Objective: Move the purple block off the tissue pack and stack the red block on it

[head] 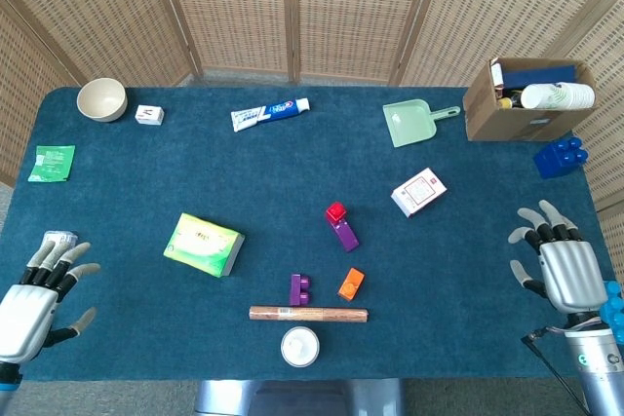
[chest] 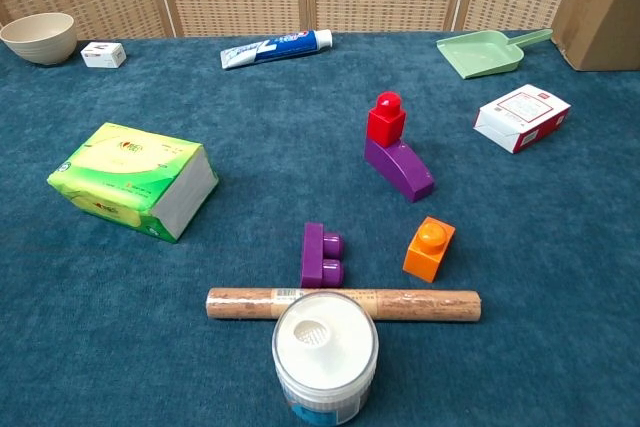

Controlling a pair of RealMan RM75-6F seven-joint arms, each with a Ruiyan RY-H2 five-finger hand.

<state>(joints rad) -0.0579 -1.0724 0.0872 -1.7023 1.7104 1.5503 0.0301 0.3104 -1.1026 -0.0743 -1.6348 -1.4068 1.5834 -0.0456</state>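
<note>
We see a cardboard box point(head: 527, 97) holding paper cups; the red block point(chest: 385, 118) stands stud-up on the purple block point(chest: 399, 167), both our hands point(head: 29, 307) point(head: 564, 267) spread wide, holding nothing.

Red block point(chest: 386, 119) sits atop purple block point(chest: 400, 169), well right of green tissue pack point(chest: 132, 180).

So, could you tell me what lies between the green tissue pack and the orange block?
In the chest view, a small purple block lies on its side between the tissue pack and the orange block, nearer the orange one.
</note>
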